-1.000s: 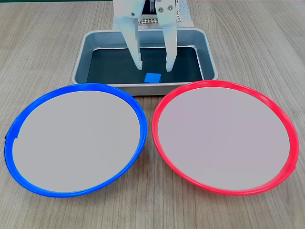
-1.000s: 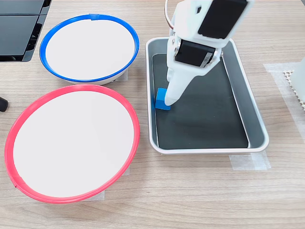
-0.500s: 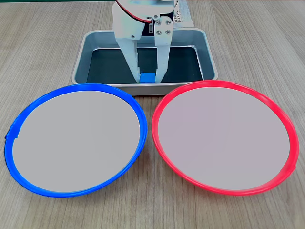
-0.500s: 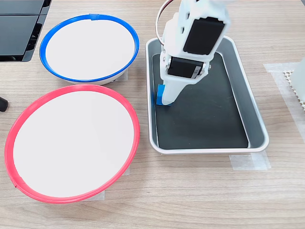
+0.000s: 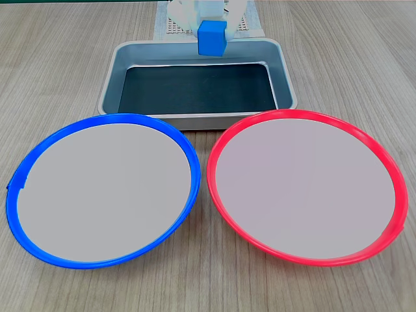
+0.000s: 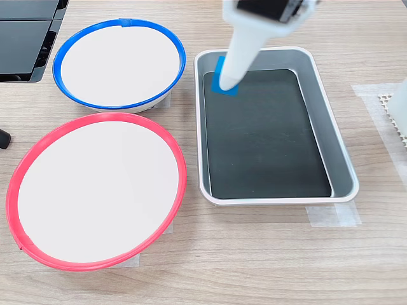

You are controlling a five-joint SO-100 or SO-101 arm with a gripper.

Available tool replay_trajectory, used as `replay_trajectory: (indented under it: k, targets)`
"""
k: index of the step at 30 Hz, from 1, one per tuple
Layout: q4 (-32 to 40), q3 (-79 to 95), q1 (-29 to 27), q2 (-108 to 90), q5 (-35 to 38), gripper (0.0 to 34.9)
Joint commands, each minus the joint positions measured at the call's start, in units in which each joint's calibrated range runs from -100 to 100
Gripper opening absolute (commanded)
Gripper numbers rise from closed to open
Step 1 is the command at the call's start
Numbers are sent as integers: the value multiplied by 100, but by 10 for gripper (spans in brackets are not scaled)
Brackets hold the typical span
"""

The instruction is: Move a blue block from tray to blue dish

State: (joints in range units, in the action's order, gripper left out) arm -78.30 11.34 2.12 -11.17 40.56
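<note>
The small blue block (image 5: 212,38) hangs in the air above the tray's far wall, held between the white fingers (image 5: 181,13) of my gripper (image 5: 212,31), which is shut on it. In the second exterior view the block (image 6: 227,91) peeks out beside a white finger (image 6: 240,52) of the gripper (image 6: 225,82) over the tray's blue-dish end. The silver tray (image 5: 112,81) (image 6: 343,166) has nothing on its black bottom. The blue-rimmed dish (image 5: 103,188) (image 6: 117,63) lies bare beside the tray.
A red-rimmed plate (image 5: 305,185) (image 6: 95,190) of the same size lies beside the blue dish. A black device (image 6: 25,35) sits at the second exterior view's top left. A white perforated mat (image 5: 168,26) lies behind the tray. Tape strips (image 6: 331,216) mark the wooden table.
The gripper came down around the block on the tray's bottom, shut on it, and has lifted it well above the tray, towards the tray's end nearest the blue dish.
</note>
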Motion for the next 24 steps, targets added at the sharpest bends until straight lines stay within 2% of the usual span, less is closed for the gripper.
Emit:
replay_trajectory:
  k: [1, 3, 4, 6, 10, 11, 13, 15, 16, 17, 18, 19, 21, 23, 24]
  targets:
    - [480, -565, -415, 294, -337, 2]
    - [992, -529, -650, 541, -396, 2]
    - [1594, -429, -876, 831, -449, 2]
    - [1941, -365, -1008, 1027, -449, 2]
    - [3196, -110, -1375, 1752, -342, 3]
    - [3328, -74, -1403, 1829, -317, 3]
    - [3848, 63, -1497, 2145, -220, 48]
    - [4021, 99, -1516, 2230, -195, 83]
    - [4178, 145, -1535, 2298, -171, 152]
    - [4293, 172, -1535, 2315, -166, 196]
    - [4343, 199, -1535, 2315, -166, 217]
    - [4384, 208, -1525, 2290, -181, 220]
    - [4425, 190, -1488, 2196, -313, 209]
    - [4591, 199, -1422, 2017, -581, 168]
    - [4764, 272, -1375, 1855, -811, 78]
